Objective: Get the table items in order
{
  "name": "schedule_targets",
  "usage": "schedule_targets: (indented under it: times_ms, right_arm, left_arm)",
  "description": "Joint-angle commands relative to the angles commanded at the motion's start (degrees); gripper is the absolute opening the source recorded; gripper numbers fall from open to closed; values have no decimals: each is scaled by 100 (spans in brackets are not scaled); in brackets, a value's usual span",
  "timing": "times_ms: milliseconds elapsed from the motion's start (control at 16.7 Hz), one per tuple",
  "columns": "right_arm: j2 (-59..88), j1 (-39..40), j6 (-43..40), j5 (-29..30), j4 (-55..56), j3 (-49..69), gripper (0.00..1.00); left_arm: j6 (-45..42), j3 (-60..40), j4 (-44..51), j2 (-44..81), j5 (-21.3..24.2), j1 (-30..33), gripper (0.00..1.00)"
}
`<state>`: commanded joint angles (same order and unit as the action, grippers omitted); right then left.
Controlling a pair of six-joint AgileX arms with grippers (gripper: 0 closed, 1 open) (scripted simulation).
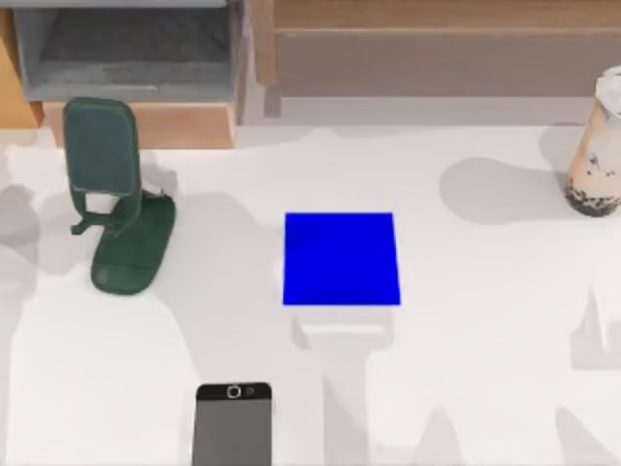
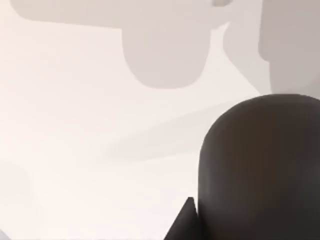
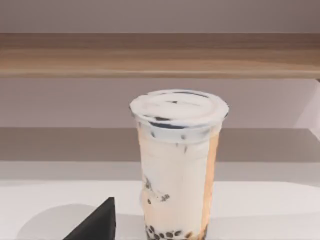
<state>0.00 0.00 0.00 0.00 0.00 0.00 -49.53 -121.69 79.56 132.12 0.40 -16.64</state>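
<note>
In the right wrist view a dark wedge-shaped tip of the right end effector (image 3: 92,222) pokes in just beside the milk tea cup (image 3: 177,165), low near its base; only that one tip is seen, so whether the fingers are apart or together cannot be told. The cup stands upright on the white bench (image 3: 260,210), tall and clear, filled with beige tea streaked with paler milk, a layer of dark pearls settled at the bottom and a flat pale lid with dark smears on top. In the left wrist view a small dark point of the left end effector (image 2: 184,222) sits right against a large rounded dark grey shape, apparently the mouse (image 2: 262,170), which that end effector holds up off the pale bench surface; the finger spacing there cannot be told either. From above, taking the blue mat (image 1: 341,258) as the landmark, flat and square near the middle of the bench (image 1: 485,369): the cup (image 1: 595,146) stands well to the mat's right and farther back, at the edge of the view, its pearls showing as a dark band at the foot. The smartphone (image 1: 233,424) lies flat forward of the mat and to its left, a slim grey screen with a black bezel and a camera ring at its top end, its lower part cut off by the view's edge. The dark green phone stand (image 1: 118,199) stands well to the mat's left and slightly behind it.
</note>
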Motion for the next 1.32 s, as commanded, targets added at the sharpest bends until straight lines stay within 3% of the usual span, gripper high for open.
schedule_targets:
  times_ms: [240,540,900,1320]
  right_arm:
    - [0,0,0,0,0,0,100]
    - [0,0,0,0,0,0,100]
    - [0,0,0,0,0,0,100]
    - [0,0,0,0,0,0,100]
  left_arm:
    - [496,-73,-16,-90,81,140,0]
    - [2494,-342,-68,-418,373,702,0]
    - [6358,-821,-114,-862,818,1722,0]
    - [11962,-1190,-179,-1013,1129,3068,0]
